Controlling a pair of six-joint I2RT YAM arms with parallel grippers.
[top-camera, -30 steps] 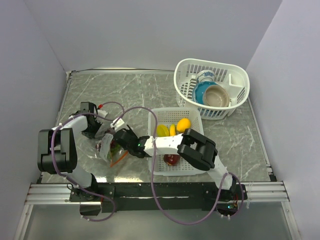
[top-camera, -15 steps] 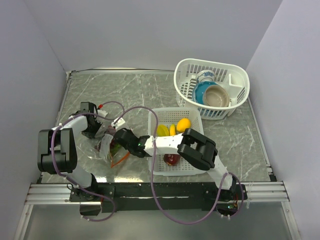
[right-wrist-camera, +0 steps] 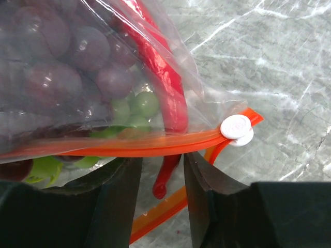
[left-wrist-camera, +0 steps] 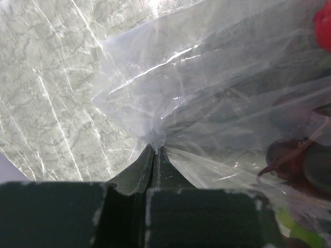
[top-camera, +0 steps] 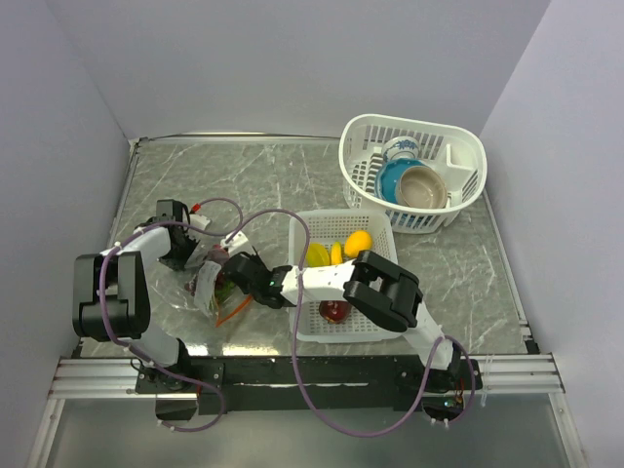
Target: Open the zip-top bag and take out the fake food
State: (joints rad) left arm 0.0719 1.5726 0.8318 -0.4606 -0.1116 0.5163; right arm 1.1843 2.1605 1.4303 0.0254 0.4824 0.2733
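Left gripper (left-wrist-camera: 153, 150) pinched shut on the zip-top bag (left-wrist-camera: 217, 93). Right gripper (right-wrist-camera: 161, 175), jaws partly apart, straddled its zipper strip (right-wrist-camera: 155, 146). The bag seemed open; next, reaching in for fake food (right-wrist-camera: 77, 57).

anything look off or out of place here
Nothing spilled or damaged. The zip-top bag is crumpled, one corner pinched in the shut left gripper, and a red pepper-like piece pokes out through its parted orange zipper.

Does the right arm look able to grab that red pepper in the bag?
Likely yes: the zip-top bag gapes, and the red pepper pokes its tip past the zipper strip into the open right gripper.
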